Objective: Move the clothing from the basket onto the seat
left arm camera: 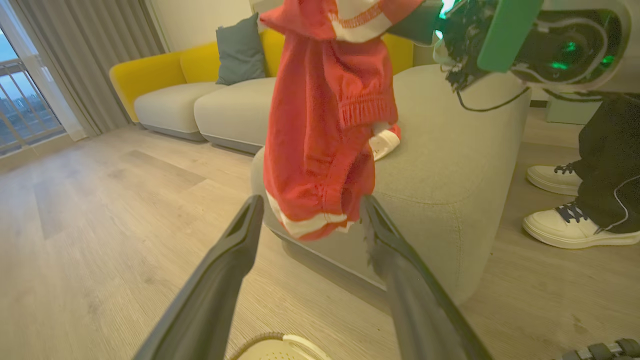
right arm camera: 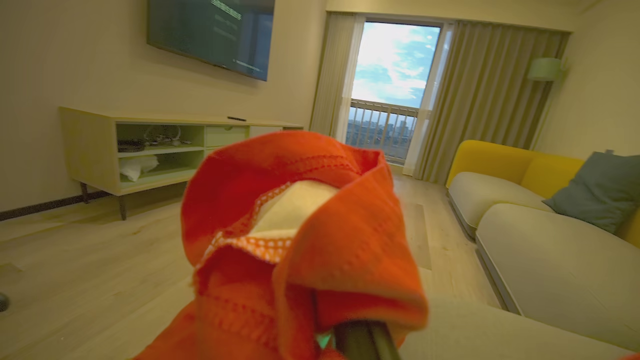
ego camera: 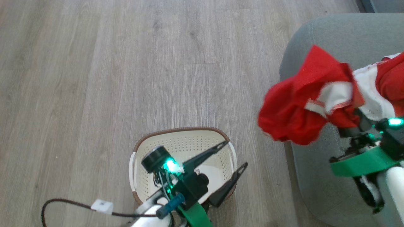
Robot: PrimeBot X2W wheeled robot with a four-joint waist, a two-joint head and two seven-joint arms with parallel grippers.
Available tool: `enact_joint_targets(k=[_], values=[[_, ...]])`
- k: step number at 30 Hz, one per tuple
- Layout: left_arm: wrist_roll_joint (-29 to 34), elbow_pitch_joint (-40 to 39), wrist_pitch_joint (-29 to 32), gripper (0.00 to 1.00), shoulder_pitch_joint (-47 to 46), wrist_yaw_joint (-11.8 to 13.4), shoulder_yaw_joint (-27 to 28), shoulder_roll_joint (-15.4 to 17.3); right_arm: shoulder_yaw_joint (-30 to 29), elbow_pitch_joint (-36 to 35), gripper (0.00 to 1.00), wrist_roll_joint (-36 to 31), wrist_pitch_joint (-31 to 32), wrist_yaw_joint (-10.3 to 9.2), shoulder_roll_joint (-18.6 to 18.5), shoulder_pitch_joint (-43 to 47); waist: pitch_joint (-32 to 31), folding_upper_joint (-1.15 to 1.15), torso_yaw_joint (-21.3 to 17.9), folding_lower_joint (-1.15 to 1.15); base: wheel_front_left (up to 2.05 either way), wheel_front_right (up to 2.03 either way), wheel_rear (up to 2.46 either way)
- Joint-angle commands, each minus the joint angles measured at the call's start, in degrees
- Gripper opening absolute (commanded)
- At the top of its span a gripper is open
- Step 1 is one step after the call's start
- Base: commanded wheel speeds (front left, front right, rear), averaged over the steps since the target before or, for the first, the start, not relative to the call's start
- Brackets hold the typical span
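The right gripper (ego camera: 348, 127), fingers closed on a red-and-white garment (ego camera: 290, 110), holds it at the seat's (ego camera: 315, 176) edge for release; the left gripper (ego camera: 236, 154), fingers spread and empty, hangs above the basket (ego camera: 180, 130).

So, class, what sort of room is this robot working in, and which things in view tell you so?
Most likely a home living room: a yellow sofa, a wall-mounted television above a low cabinet, and a curtained balcony door.
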Motion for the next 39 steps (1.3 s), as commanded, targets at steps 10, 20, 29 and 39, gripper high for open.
enact_joint_targets(k=[10,20,29,39], values=[[-2.0,1.9,-0.3,1.0,0.8,0.0,-0.6,-1.2,-6.2,2.0,0.0,-1.9,-0.1,-0.02,1.6,3.3,0.2,0.0,-1.1,0.0,0.0,0.0,0.0],[-2.4,3.7,-0.3,1.0,2.4,0.0,-0.4,-1.9,-7.9,6.5,0.0,-1.8,-0.1,-0.02,3.6,4.3,-0.1,0.0,-1.7,0.0,0.0,0.0,0.0],[-2.6,4.0,-0.3,1.0,2.8,0.0,0.5,-2.2,-8.2,6.3,0.0,-1.8,-0.1,-0.02,3.7,3.6,-0.1,0.0,-2.9,0.0,0.0,0.0,0.0],[-2.8,3.9,-0.3,1.0,3.1,0.0,0.9,-2.4,-9.4,5.3,0.0,-2.2,-0.1,-0.02,3.3,3.0,-0.2,0.0,-8.1,0.0,0.0,0.0,0.0]])
